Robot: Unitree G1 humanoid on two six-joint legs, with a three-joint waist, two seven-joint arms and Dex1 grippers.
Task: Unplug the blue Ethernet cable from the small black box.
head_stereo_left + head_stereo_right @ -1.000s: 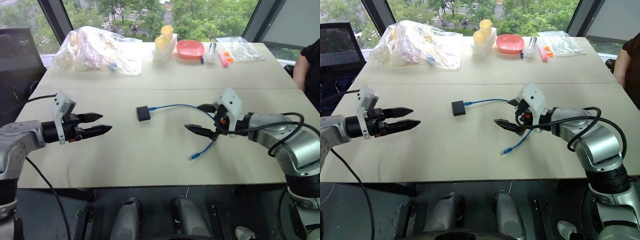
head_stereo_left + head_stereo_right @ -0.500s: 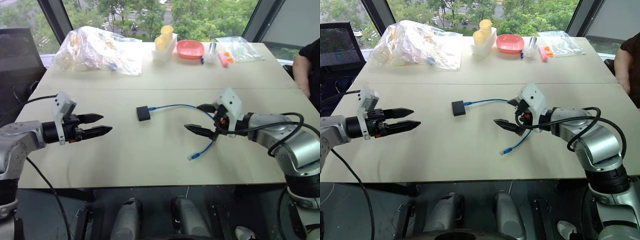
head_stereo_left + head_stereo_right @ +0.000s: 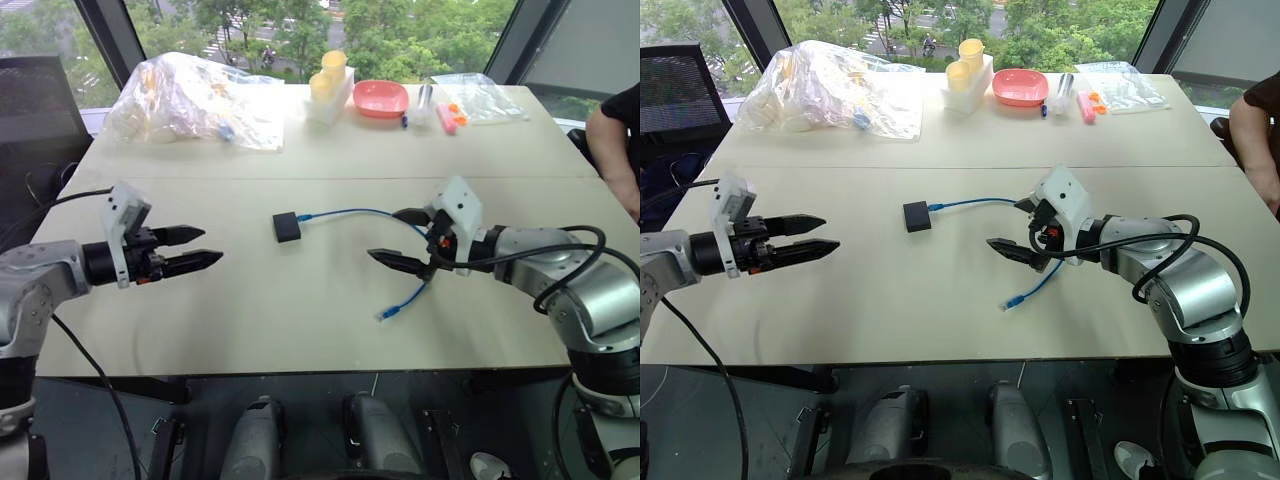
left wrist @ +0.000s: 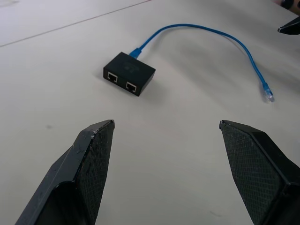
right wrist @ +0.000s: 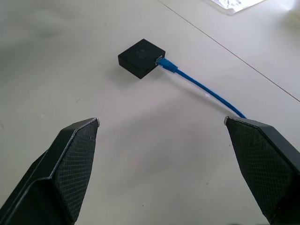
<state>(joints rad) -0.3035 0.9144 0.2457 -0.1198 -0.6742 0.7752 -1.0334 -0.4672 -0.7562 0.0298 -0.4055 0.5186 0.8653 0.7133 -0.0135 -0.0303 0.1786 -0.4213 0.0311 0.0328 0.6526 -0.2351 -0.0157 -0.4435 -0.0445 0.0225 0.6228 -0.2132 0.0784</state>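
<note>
Hovering: we see both grippers above the counter (image 3: 300,320), one on each side of the small black box (image 3: 286,227), neither touching anything.
Left gripper (image 3: 203,248): jaws spread wide, released, pointing at the box from well off to its left.
Right gripper (image 3: 398,238): jaws spread wide, released, over the middle stretch of the blue Ethernet cable (image 3: 355,212), not on it.
Box: we see it lying flat near the counter's middle, two ports on the side facing the left gripper.
Cable: one plug seated in the box's side toward the right gripper; cord arcs away, passes under the right gripper, free plug (image 3: 385,316) lies on the counter toward the near edge.
Far edge: plastic bag (image 3: 190,100), pink bowl (image 3: 381,98), yellow cups (image 3: 328,72).
Right edge: a person's arm (image 3: 612,135).
</note>
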